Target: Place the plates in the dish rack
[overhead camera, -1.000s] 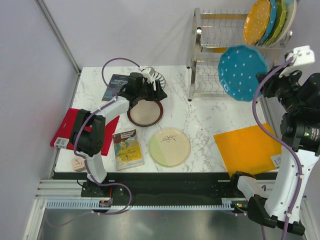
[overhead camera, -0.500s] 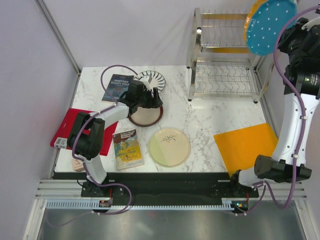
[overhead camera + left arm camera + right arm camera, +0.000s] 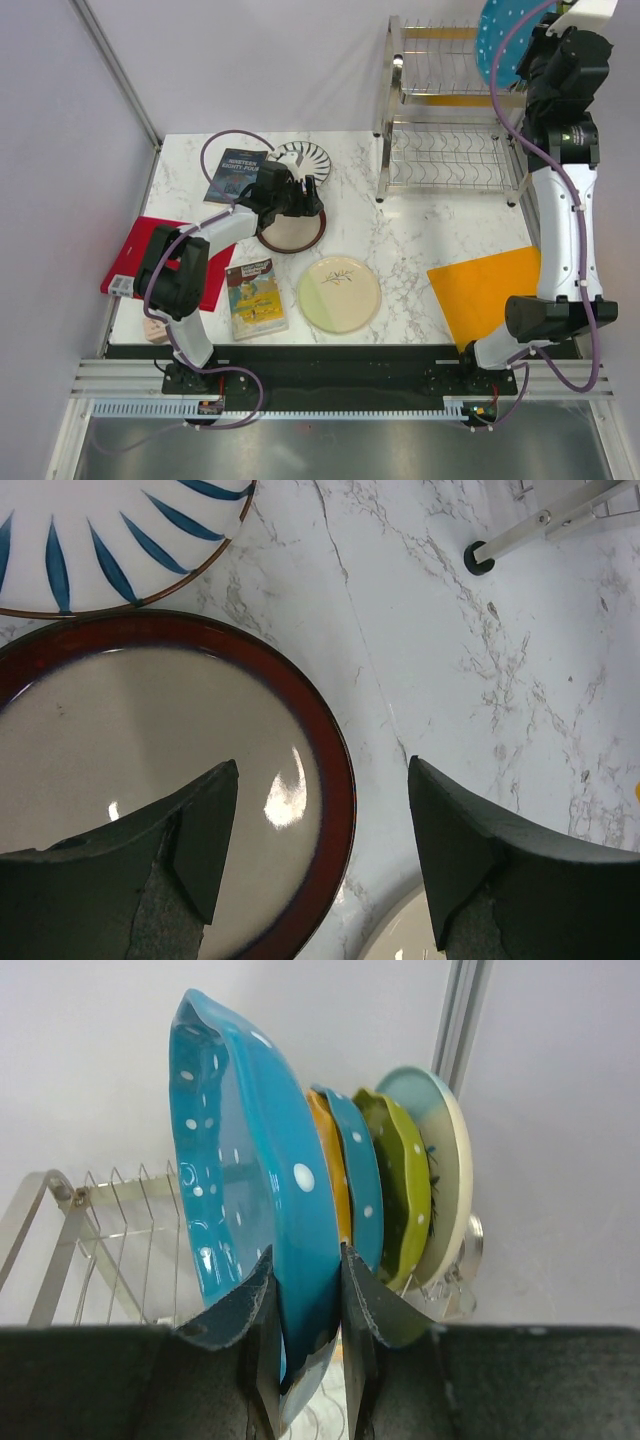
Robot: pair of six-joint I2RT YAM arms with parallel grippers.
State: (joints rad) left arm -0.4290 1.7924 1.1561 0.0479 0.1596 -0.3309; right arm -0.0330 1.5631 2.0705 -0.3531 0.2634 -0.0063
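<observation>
Teal plate (image 3: pixel 250 1160), clamped on edge in the right gripper (image 3: pixel 305 1260), stands upright just left of 4 plates (image 3: pixel 400 1190) standing high in the rack (image 3: pixel 452 150), faces parallel. Left gripper (image 3: pixel 320 780) hangs spread over the maroon plate (image 3: pixel 130 720).

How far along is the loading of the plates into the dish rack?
Done: four plates stand on edge in the upper shelf of the dish rack. In hand: the right gripper holds the teal dotted plate upright beside them, not yet released; the left gripper hangs open over the rim of the maroon-rimmed plate. Left: that plate, the striped plate and the cream-and-green plate lie on the table.
</observation>
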